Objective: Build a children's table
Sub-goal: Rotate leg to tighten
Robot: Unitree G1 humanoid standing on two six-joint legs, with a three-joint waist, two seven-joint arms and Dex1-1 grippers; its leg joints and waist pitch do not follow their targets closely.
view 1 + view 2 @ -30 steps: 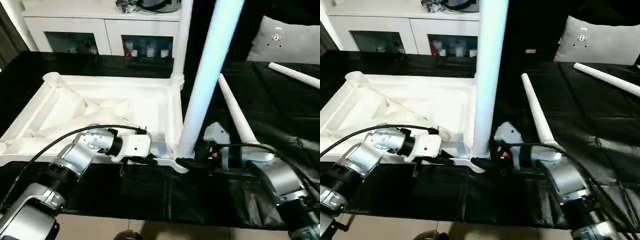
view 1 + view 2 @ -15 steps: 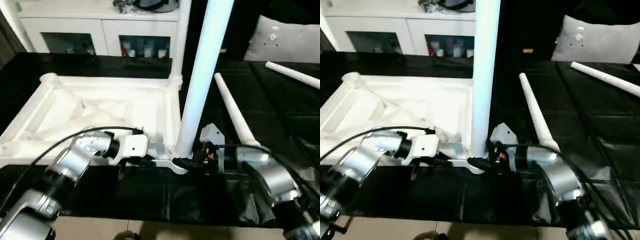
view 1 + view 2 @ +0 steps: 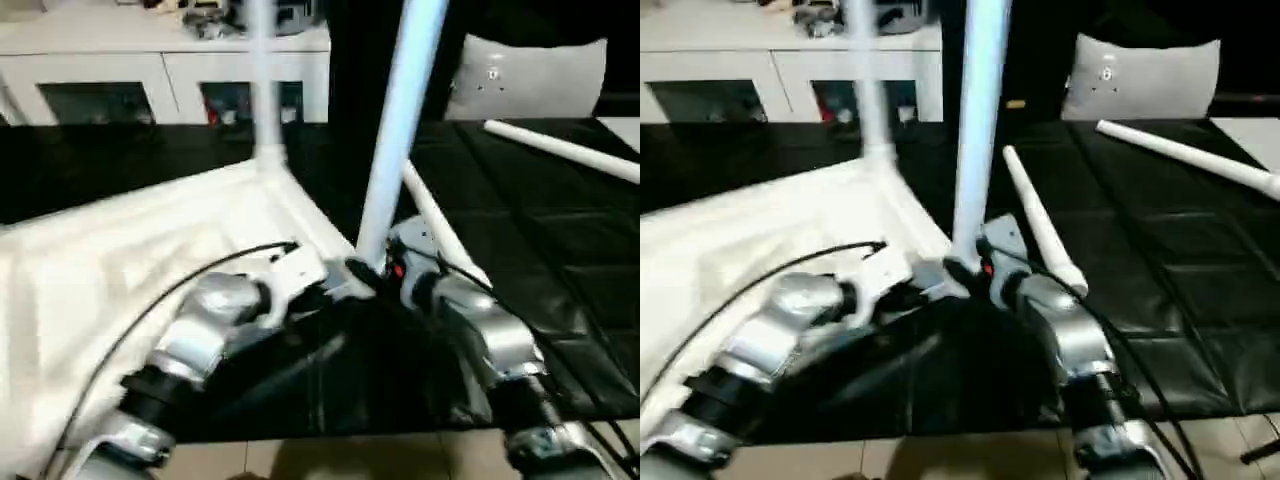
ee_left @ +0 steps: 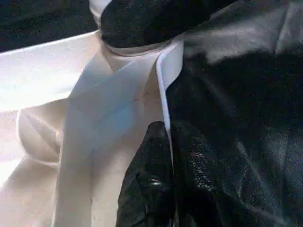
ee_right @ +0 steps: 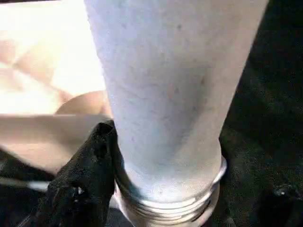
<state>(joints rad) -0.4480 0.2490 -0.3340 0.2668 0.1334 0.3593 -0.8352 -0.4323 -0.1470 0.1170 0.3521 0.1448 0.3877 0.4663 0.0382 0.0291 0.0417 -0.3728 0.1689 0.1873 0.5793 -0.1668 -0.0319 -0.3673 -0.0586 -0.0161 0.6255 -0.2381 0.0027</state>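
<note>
Upright leg [image 3: 395, 140] cut off above; tabletop [image 3: 90, 290] blurred

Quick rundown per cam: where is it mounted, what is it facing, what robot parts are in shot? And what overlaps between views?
Left eye / right eye: head stereo pair, looking forward and down at the upturned tabletop; both silver forearms show, left gripper and right gripper at its near corner.
Left wrist: along its own fingers, pinched on the tabletop's edge.
Right wrist: close on the upright leg; one black finger beside its base.
Shared: that leg and corner appear in the eye views and right wrist.
</note>
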